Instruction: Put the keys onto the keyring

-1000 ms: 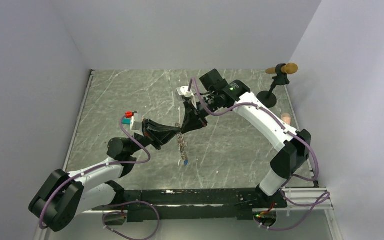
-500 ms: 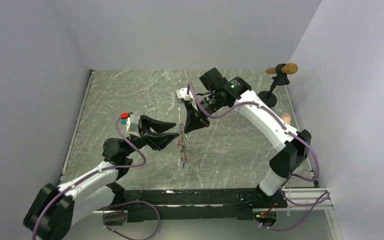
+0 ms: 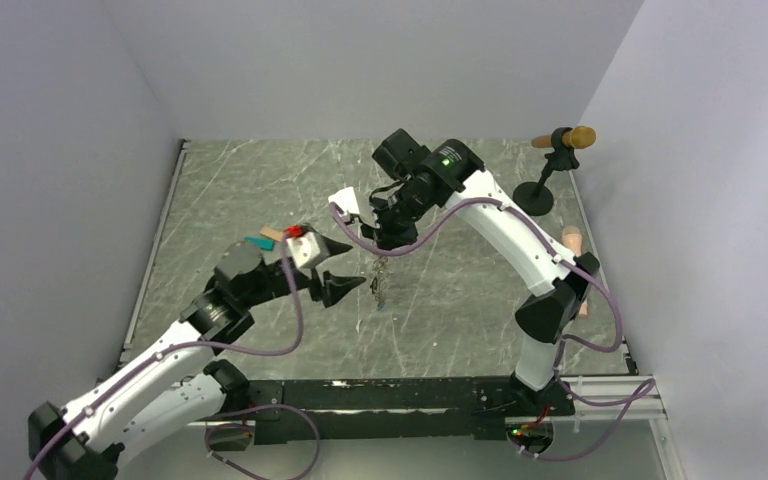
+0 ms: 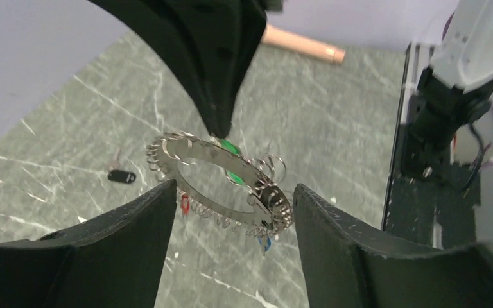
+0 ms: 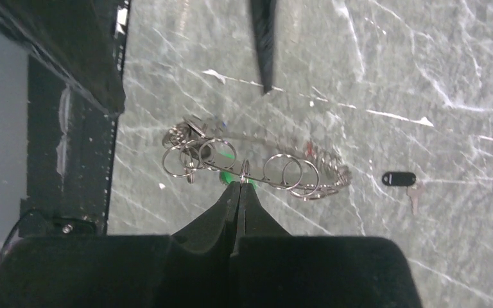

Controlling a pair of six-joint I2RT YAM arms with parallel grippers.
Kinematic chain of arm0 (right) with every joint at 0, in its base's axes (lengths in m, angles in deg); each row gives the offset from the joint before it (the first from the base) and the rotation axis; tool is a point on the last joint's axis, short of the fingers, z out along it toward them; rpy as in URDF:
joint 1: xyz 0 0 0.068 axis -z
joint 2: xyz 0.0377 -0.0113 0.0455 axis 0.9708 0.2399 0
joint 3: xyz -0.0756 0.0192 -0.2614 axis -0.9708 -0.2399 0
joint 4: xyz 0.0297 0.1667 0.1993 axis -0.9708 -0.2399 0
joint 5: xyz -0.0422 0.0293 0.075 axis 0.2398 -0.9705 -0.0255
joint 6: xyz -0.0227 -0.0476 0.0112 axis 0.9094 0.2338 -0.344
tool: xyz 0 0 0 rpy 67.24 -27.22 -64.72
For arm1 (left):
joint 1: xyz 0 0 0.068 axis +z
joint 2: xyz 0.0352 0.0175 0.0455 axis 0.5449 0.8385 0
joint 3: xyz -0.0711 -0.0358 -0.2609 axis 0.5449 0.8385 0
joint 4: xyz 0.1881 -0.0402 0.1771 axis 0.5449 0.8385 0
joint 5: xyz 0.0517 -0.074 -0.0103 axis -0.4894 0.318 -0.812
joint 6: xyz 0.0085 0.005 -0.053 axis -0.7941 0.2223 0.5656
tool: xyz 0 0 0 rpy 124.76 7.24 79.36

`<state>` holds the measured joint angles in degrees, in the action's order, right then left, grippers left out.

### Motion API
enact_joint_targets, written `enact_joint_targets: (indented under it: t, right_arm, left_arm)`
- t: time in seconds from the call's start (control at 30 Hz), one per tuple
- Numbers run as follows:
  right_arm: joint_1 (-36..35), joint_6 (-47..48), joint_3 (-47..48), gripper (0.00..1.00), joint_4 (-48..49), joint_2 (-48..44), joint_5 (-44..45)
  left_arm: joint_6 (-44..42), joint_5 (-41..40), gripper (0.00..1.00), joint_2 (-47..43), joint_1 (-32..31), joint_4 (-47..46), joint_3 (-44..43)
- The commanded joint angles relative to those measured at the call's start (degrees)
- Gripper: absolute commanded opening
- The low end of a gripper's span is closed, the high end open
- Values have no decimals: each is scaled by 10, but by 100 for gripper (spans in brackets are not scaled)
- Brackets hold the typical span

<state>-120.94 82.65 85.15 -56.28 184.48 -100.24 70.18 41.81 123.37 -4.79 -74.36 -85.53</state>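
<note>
The keyring [image 3: 379, 281] is a flat metal band fringed with small wire rings, and it hangs in the air above the table. My right gripper [image 3: 384, 251] is shut on the keyring's [image 5: 308, 177] top edge, seen at my right gripper [image 5: 239, 185]. A green key tag [image 4: 230, 147] shows behind the band [image 4: 196, 152]. A blue key [image 4: 266, 243] and a red one [image 4: 185, 204] dangle under it. My left gripper [image 4: 234, 186] is open, one finger on each side of the ring and touching nothing. From above, my left gripper [image 3: 344, 268] sits just left of the ring.
A black-tagged key [image 5: 398, 178] lies loose on the marble table [image 3: 460, 300]. Teal and tan blocks [image 3: 263, 239] lie at the left behind my left arm. A black stand with a cork-tipped bar [image 3: 550, 160] is at the back right, with a pink piece [image 3: 572, 238] by the right edge.
My left gripper has opened and let go of the keyring. My right gripper has closed on the ring and carried it slightly right.
</note>
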Motion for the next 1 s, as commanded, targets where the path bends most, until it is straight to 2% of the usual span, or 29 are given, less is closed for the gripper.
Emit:
enact_joint_targets:
  t: [0.0,0.33,0.6,0.97]
  right_arm:
    - [-3,4,60,0,-39,6,60]
    - [-11,2,51,0,-40,13,38]
    - [-7,4,51,0,-39,10,-1]
    - [0,11,35,0,-40,3,-44]
  left_arm:
    - [-77,-68,66,59,-36,63,-43]
    - [-61,-83,43,79,-49,-120,9]
    - [-22,-26,41,92,-50,-251,66]
    - [6,-30,37,104,-49,-322,94]
